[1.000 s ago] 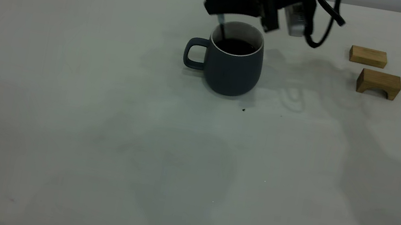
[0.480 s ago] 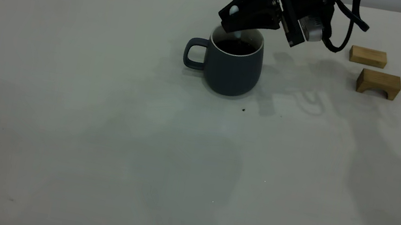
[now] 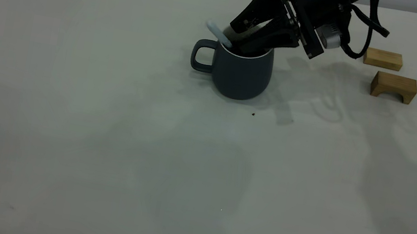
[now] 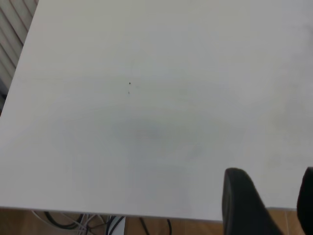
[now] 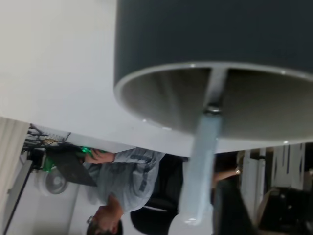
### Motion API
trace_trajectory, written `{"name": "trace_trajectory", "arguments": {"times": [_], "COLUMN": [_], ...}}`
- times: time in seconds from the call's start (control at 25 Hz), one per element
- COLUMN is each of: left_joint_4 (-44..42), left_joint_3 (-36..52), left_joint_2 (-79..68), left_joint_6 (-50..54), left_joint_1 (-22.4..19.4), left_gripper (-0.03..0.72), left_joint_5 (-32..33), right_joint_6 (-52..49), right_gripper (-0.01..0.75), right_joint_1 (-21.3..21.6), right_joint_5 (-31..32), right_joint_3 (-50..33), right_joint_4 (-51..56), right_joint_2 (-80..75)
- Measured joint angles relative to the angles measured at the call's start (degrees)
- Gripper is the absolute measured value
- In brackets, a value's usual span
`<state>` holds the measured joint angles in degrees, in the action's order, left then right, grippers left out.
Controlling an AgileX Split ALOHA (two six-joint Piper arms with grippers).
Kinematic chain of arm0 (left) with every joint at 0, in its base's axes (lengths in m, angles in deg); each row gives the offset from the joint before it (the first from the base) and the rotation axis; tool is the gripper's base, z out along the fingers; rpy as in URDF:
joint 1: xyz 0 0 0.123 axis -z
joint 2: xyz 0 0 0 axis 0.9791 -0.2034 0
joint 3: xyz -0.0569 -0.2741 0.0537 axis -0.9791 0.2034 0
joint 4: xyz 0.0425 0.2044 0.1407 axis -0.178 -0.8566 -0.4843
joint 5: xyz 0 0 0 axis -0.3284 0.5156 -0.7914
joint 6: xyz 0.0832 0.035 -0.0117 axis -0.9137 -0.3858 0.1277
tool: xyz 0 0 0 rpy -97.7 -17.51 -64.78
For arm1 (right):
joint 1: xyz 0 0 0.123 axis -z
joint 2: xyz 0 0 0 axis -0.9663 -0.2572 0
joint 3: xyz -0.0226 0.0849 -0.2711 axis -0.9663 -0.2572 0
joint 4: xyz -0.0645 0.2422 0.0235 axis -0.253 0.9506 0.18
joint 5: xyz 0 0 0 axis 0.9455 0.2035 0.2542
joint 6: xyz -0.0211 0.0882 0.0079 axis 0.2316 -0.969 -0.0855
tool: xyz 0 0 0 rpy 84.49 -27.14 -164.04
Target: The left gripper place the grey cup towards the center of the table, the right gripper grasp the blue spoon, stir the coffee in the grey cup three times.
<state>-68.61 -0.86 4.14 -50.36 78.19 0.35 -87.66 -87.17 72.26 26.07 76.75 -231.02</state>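
Note:
The grey cup (image 3: 239, 73) stands upright on the table (image 3: 102, 137), at the back middle, with its handle to the left. The blue spoon (image 3: 218, 34) leans on the rim above the handle; its pale handle sticks out to the left and its bowl is down inside the cup. My right gripper (image 3: 238, 38) hovers at the cup's mouth, open, fingers splayed above the rim, and covers the coffee. In the right wrist view the spoon (image 5: 201, 161) runs out over the cup's rim (image 5: 146, 120) beside one finger (image 5: 231, 208). My left gripper (image 4: 274, 200) is open over bare table near its edge.
Two tan wooden blocks, a flat one (image 3: 382, 59) and an arched one (image 3: 394, 86), lie to the right of the cup. A small dark speck (image 3: 253, 114) marks the table in front of the cup. A seated person (image 5: 122, 181) shows beyond the table.
The right gripper moved right and tilted down to the cup's mouth. The spoon, held upright between the fingers before, now leans on the rim with its handle out to the left.

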Motion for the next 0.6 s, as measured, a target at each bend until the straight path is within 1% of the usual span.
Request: {"name": "trace_trajectory", "arguments": {"times": [0.16, 0.2, 0.28, 0.4, 0.48, 0.6], "left_joint_4": [0.0, 0.0, 0.0, 0.0, 0.0, 0.0], "left_joint_3": [0.0, 0.0, 0.0, 0.0, 0.0, 0.0], "left_joint_2": [0.0, 0.0, 0.0, 0.0, 0.0, 0.0], "left_joint_6": [0.0, 0.0, 0.0, 0.0, 0.0, 0.0], "left_joint_1": [0.0, 0.0, 0.0, 0.0, 0.0, 0.0], "left_gripper": [0.351, 0.351, 0.351, 0.351, 0.351, 0.351], "left_joint_5": [0.0, 0.0, 0.0, 0.0, 0.0, 0.0], "right_joint_6": [2.24, 3.52, 7.12, 14.56, 18.81, 21.34], "right_gripper": [0.554, 0.578, 0.603, 0.606, 0.589, 0.552], "right_joint_1": [0.0, 0.0, 0.0, 0.0, 0.0, 0.0], "right_joint_5": [0.0, 0.0, 0.05, 0.9, 1.71, 2.39], "right_joint_3": [0.0, -0.06, -0.06, -0.06, -0.06, -0.06], "right_joint_4": [-4.6, -6.59, -10.39, -17.81, -23.07, -30.08], "right_joint_2": [1.69, 3.07, 5.97, 12.7, 17.01, 23.78]}}
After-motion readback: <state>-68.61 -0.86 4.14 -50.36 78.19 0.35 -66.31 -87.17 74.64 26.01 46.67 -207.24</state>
